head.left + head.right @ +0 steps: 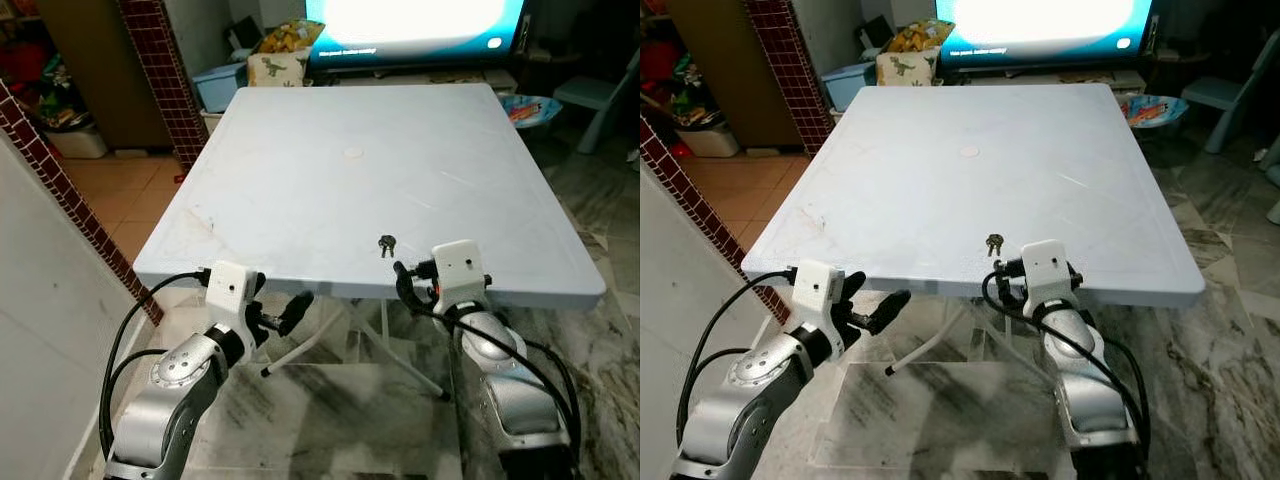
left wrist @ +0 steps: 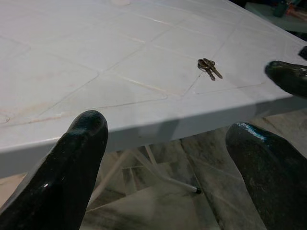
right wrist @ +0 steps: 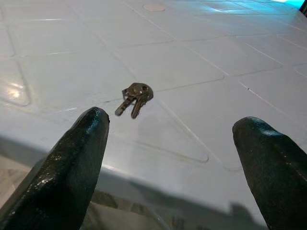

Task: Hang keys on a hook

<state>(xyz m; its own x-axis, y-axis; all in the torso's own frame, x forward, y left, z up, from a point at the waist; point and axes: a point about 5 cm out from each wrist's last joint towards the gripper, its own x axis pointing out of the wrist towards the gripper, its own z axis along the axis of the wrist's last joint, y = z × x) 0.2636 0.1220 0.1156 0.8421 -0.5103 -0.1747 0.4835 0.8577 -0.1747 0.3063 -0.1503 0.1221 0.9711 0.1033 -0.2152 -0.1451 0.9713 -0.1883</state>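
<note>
Both grippers are hanging spread just above the table's near edge, the right gripper lining up on the keys lying by that edge, probably to grab them, left gripper idling further left.

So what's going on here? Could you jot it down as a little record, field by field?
keys: small bunch lying flat near the table's near edge
table: white, square
right tool: open, just short of the keys, at the table edge
left tool: open, above the table edge, farther from the keys
keys held: no
hook: none to be seen
</note>
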